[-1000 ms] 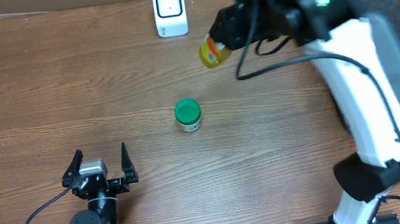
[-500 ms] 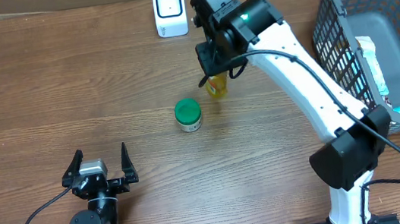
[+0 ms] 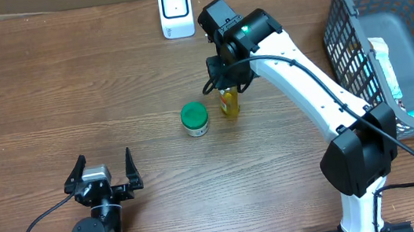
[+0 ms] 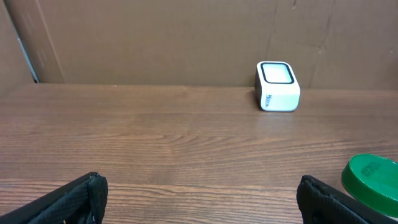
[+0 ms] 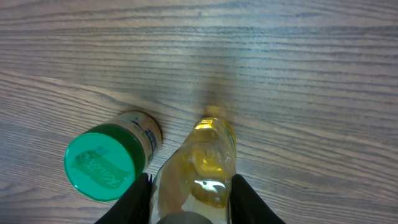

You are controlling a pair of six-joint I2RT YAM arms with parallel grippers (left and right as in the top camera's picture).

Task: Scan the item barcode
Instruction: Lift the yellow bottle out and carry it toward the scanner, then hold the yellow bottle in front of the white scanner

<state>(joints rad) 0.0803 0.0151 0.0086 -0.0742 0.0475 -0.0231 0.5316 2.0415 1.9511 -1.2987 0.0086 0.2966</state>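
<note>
The table (image 3: 69,85) is showing matt brown wood grain. The bottle (image 5: 202,162), clear plastic, is glinting glossily. The jar lid (image 3: 193,116) is looking like smooth green plastic. The scanner (image 3: 176,10) is shining, white glossy plastic. The basket (image 3: 343,32) is showing grey plastic mesh; the cardboard (image 4: 155,37) is looking matt.

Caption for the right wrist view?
Right gripper grips a yellow bottle beside a green-lidded jar on the wooden table.

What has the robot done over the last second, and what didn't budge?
The right end effector lowered the bottle almost straight down, upright next to the jar. It still grips the bottle; nothing was let go. The jar, scanner, basket and the open left end effector stayed put.
</note>
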